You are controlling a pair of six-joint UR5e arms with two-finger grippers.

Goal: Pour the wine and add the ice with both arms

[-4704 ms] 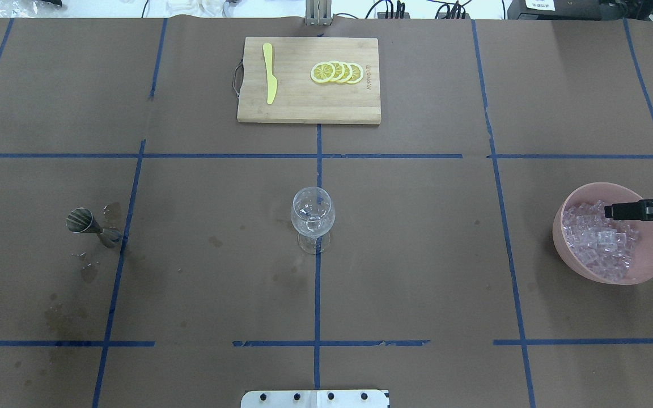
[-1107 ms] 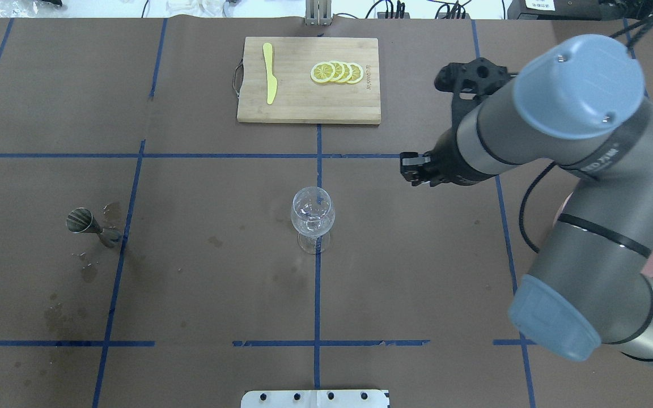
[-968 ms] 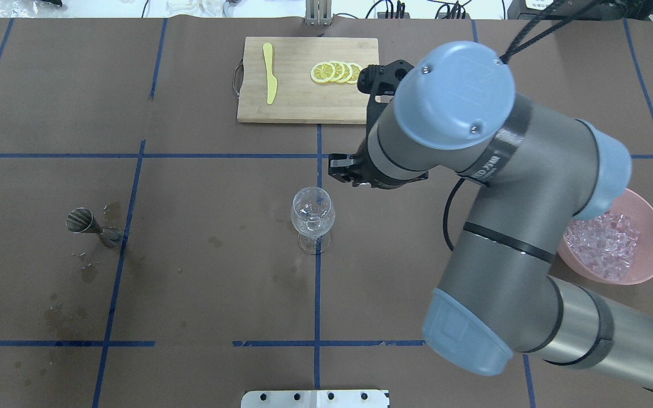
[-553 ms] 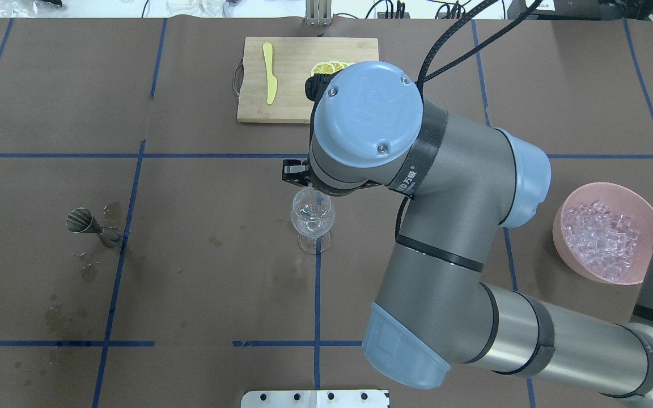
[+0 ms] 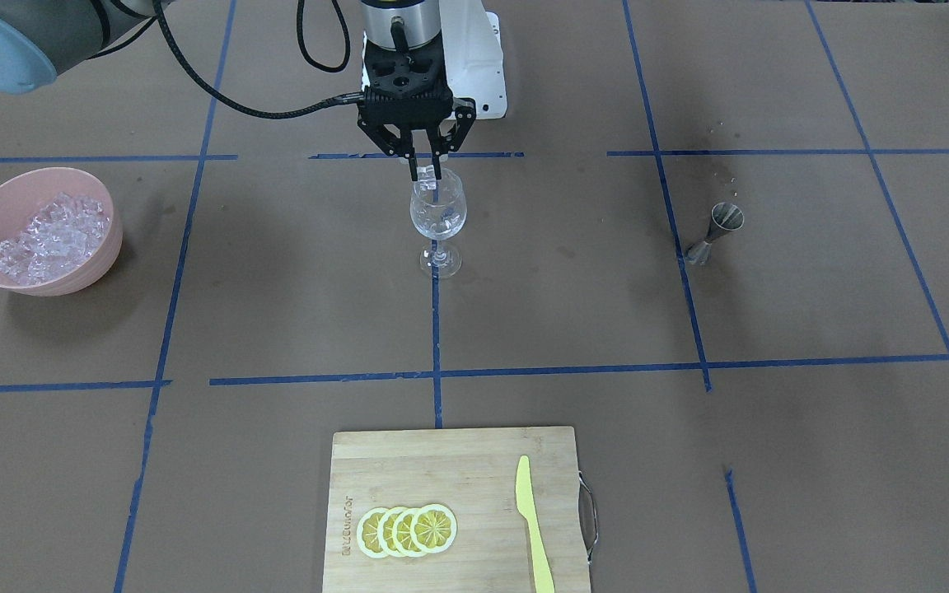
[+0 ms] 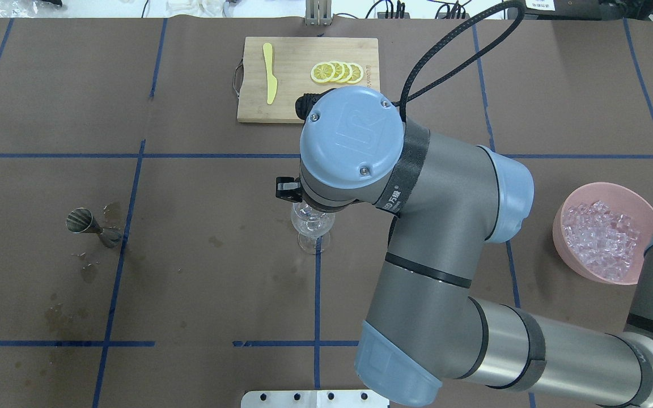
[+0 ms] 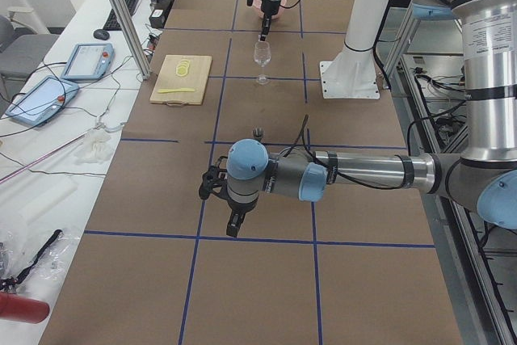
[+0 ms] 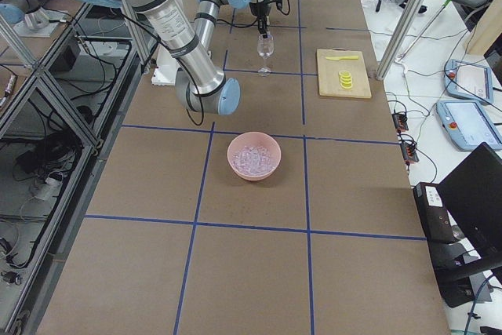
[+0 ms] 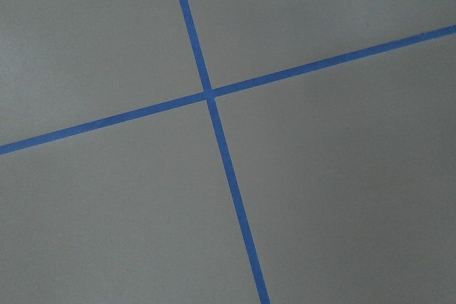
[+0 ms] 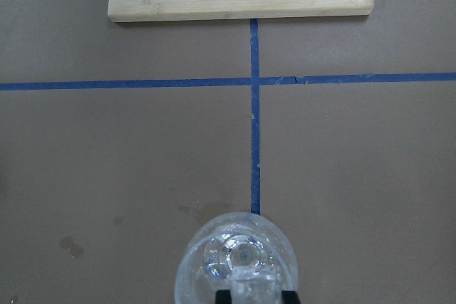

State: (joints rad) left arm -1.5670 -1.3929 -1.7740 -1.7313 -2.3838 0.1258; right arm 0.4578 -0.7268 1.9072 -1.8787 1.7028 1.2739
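Right gripper [image 5: 425, 171] hangs point-down over the mouth of the stemmed glass [image 5: 438, 216]. Its fingers are drawn close, pinching one clear ice chunk [image 10: 255, 284] just above the rim. The rest of the ice [image 5: 50, 233] is heaped in the pink bowl [image 5: 91, 276], well off toward the robot's right. Left gripper [image 7: 232, 230] hangs high over bare table [image 7: 266, 280], apart from the jigger [image 5: 715, 229]. I can't tell its finger spacing from here, nor see whether the jigger holds wine.

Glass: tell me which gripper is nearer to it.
Right. The right gripper hangs just above the glass mouth, pinching ice; the left gripper is far away over the table, beyond the jigger.
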